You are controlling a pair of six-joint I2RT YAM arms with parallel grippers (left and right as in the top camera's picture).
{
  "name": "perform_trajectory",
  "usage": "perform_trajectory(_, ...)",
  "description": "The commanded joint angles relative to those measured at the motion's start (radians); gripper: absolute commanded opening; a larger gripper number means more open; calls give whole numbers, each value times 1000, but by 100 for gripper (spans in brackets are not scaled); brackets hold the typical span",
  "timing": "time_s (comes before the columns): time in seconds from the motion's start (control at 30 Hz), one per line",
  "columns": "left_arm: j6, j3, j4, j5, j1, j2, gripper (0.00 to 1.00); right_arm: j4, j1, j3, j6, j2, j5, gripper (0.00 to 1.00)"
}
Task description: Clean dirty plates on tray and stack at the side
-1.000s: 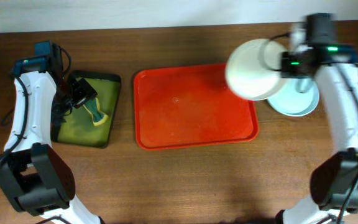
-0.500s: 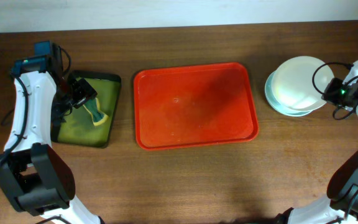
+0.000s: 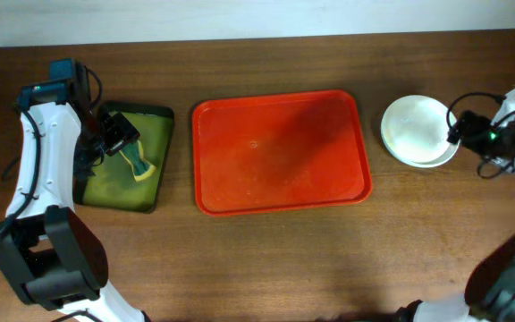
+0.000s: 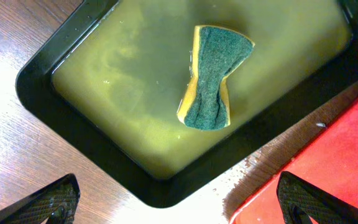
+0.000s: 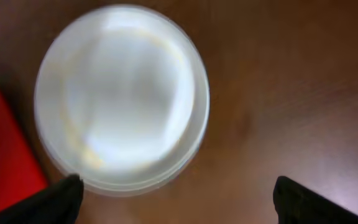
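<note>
The red-orange tray lies bare in the middle of the table, and its corner shows in the left wrist view. The plates sit in a stack on the table to the tray's right, a white one on top with a pale blue-green rim showing beneath; in the right wrist view the stack is blurred. My right gripper hovers at the stack's right edge, open, with nothing between its fingers. My left gripper hangs open over the black tray, holding nothing.
A small black-rimmed tray with green-yellow liquid sits left of the red tray. A yellow-green sponge lies in it. The table's back edge runs along the top of the overhead view.
My right gripper carried the white plate from above the tray's right corner to the stack, let go of it and opened. The left arm has not moved.
</note>
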Motion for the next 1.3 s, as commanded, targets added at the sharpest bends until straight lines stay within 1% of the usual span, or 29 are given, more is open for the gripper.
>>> perform_trajectory(0.0,2,8,-1,3,3,-5,99,-116,7,-16,9,-202,-12,98)
perform_trajectory(0.1,2,8,-1,3,2,-5,99,-168,10,-113,9,-399,-15,98)
perform_trajectory(0.17,2,8,-1,3,3,-5,99,-143,33,-290,10,-621,-44,98)
perform_trajectory(0.27,2,8,-1,3,2,-5,99,-166,46,-461,9,-845,-93,98)
perform_trajectory(0.37,2,8,-1,3,3,-5,99,-209,46,-533,9,-967,-90,98)
perform_trajectory(0.43,2,8,-1,3,3,-5,99,-240,46,-536,9,-982,-90,98)
perform_trajectory(0.7,2,8,-1,3,3,-5,100,-239,46,-536,9,-946,-90,98)
perform_trajectory(0.77,2,8,-1,3,2,-5,99,-239,80,-539,9,-957,-90,98)
perform_trajectory(0.83,2,8,-1,3,2,-5,99,-237,174,-539,9,-993,-82,98)
perform_trajectory(0.9,2,8,-1,3,3,-5,99,-214,287,-539,9,-1043,5,98)
perform_trajectory(0.97,2,8,-1,3,2,-5,99,-203,402,-542,9,-1130,97,98)
perform_trajectory(1.0,2,8,-1,3,2,-5,99,-203,433,-545,8,-1159,128,99)
perform_trajectory(1.03,2,8,-1,3,2,-5,99,-194,452,-552,8,-1183,143,98)
perform_trajectory(1.13,2,8,-1,3,3,-5,99,-42,521,-655,8,-1334,143,98)
perform_trajectory(1.27,2,8,-1,3,2,-5,99,137,545,-869,9,-1526,105,98)
